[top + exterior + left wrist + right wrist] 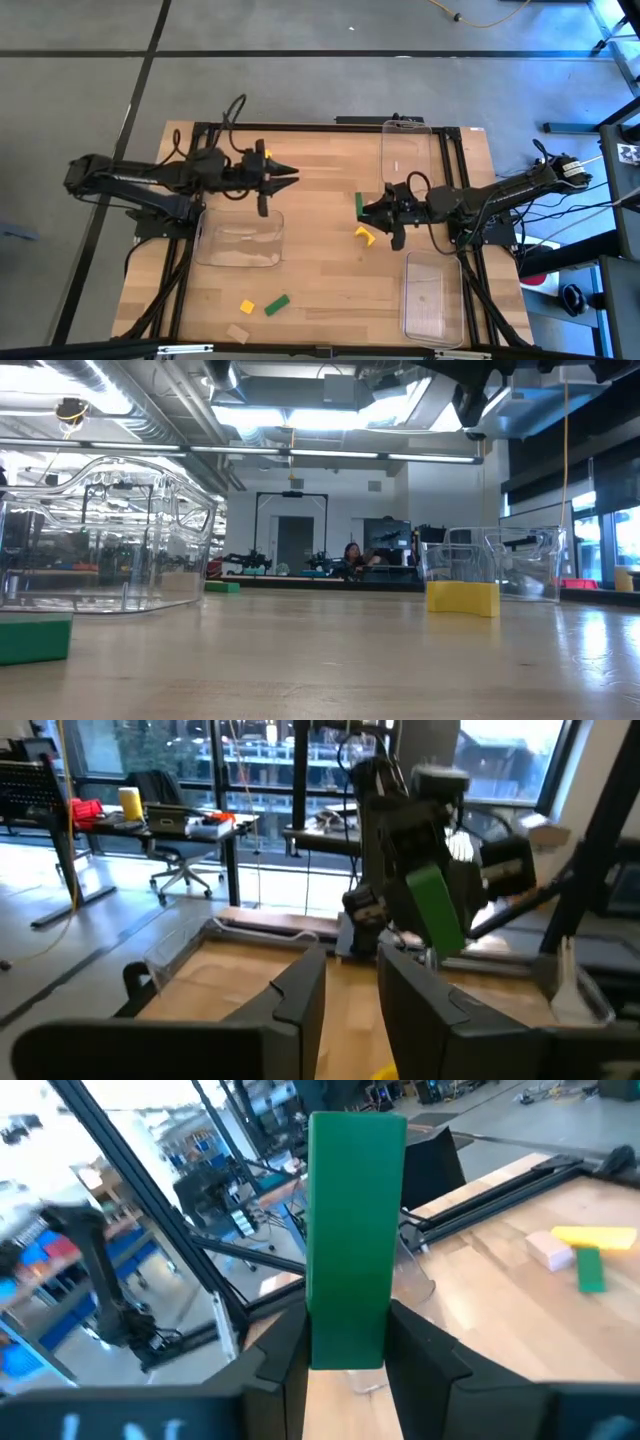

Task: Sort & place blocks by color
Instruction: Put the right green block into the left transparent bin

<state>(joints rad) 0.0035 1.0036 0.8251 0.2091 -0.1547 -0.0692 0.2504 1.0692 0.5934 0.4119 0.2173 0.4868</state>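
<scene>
Right gripper (345,1350) pinches a tall green rectangular wooden block (352,1230) by its lower end, raised just beside the yellow wedge block (365,235). Gripped so low, it could tip or slip during transfer. Left gripper (350,1000), fingers parted and empty, hovers over bare table near the clear plastic tray (240,260), possibly crowding that drop zone.

Lighting: bright overhead strips and window daylight, glare above me. Worktop (320,260) evenly lit, shadows soft. My wrist views: backgrounds blurred, my own gripper fingers out of focus.
</scene>
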